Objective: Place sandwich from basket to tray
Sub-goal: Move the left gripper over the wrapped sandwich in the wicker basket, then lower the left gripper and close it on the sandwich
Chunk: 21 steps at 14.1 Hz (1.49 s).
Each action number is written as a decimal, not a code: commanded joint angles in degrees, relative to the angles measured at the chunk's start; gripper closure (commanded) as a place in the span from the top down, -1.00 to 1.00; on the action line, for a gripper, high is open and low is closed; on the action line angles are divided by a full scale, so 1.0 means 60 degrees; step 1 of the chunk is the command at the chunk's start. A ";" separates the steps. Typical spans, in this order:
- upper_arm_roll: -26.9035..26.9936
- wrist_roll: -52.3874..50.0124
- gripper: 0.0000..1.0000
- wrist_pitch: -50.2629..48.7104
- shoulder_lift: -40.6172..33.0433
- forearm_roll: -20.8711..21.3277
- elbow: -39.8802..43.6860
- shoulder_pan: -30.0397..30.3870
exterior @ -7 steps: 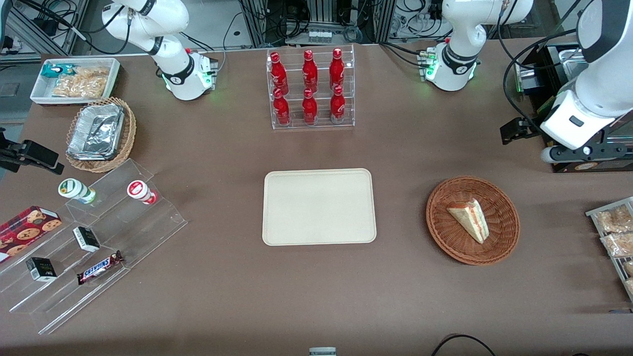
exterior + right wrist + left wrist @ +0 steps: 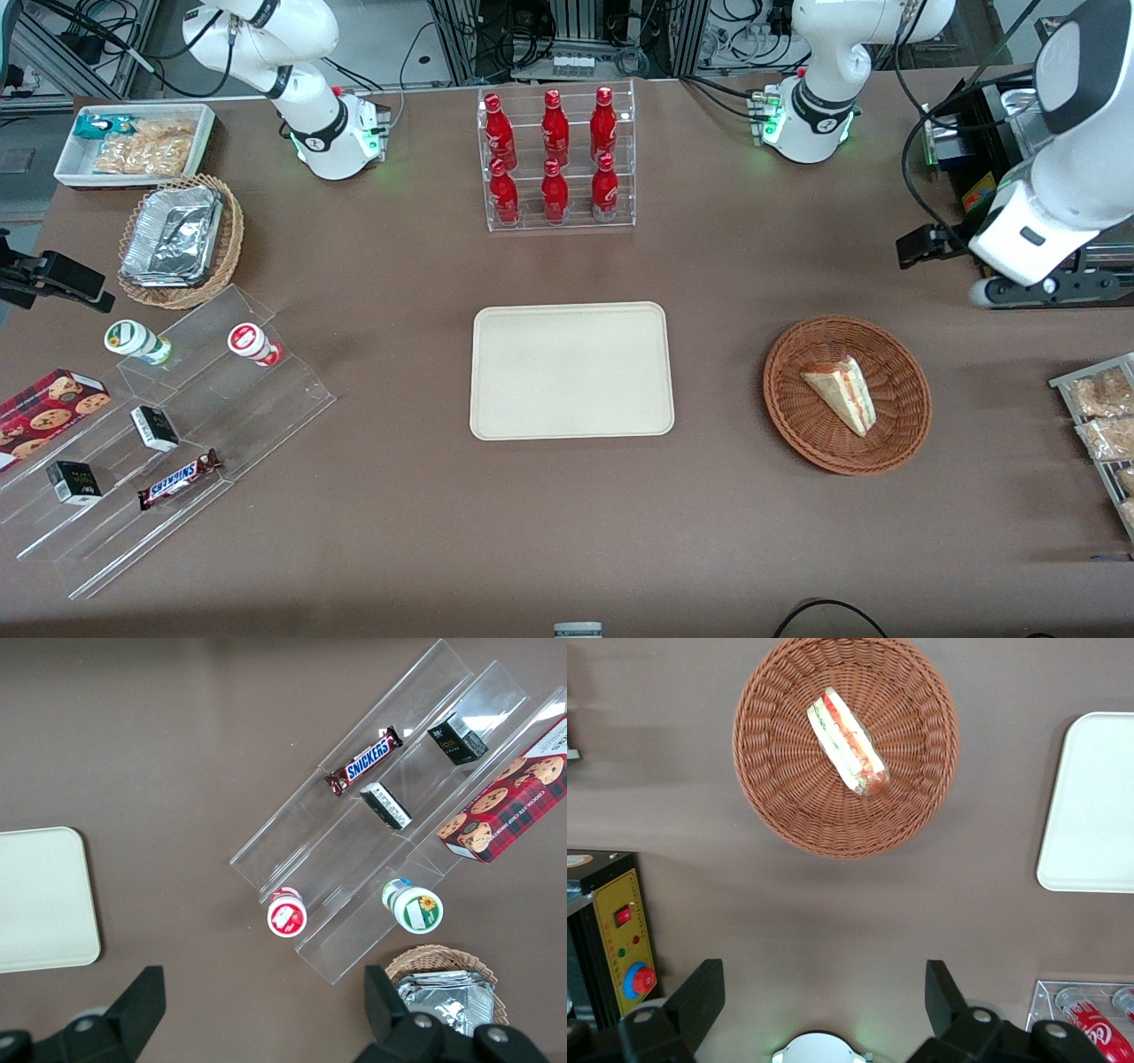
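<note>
Nothing done yet: jaws [image 2: 824,992] hanging wide open w/ nothing held, well apart from the triangular white-bread sandwich [image 2: 847,742] lying in the round reddish-brown wicker basket [image 2: 780,806], flat beige rectangular tray [image 2: 1090,815] waiting bare.

My left arm reaches out high over the desk at its own end, the white forearm sloping down toward the front camera and ending in the black wrist block. The hand [image 2: 824,992] hangs in the air, pointing straight down at the desk — touching nothing. From the wrist camera I see both fingers [image 2: 700,997] spread wide apart, dark and blunt, with bare desk showing in the gap between them. Nothing sits between the pads. The arm's base glows green at the edge of the desk farthest from the front camera.
</note>
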 commanded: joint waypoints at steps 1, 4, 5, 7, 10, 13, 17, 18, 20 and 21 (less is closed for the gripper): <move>0.0096 -0.0143 1.00 0.0517 0.0588 -0.0015 -0.0184 0.0052; 0.0111 -0.0231 1.00 0.1715 0.1159 -0.0015 -0.0914 0.0169; 0.0111 -0.0231 1.00 0.2373 0.1175 -0.0015 -0.1324 0.0170; 0.0111 -0.0260 1.00 0.3399 0.1160 -0.0015 -0.2129 0.0184; 0.0111 -0.1559 1.00 0.5069 0.1263 0.0000 -0.3024 0.0170; 0.0082 -0.3287 1.00 0.6010 0.1540 -0.0015 -0.3349 0.0111; 0.0038 -0.6363 1.00 0.6947 0.2126 0.0014 -0.3378 -0.0137; 0.0038 -0.6775 1.00 0.7167 0.2258 0.0014 -0.3393 -0.0138; 0.0038 -0.7422 1.00 0.7520 0.2550 0.0014 -0.3408 -0.0152; 0.0038 -0.7424 1.00 0.7594 0.2682 0.0014 -0.3408 -0.0138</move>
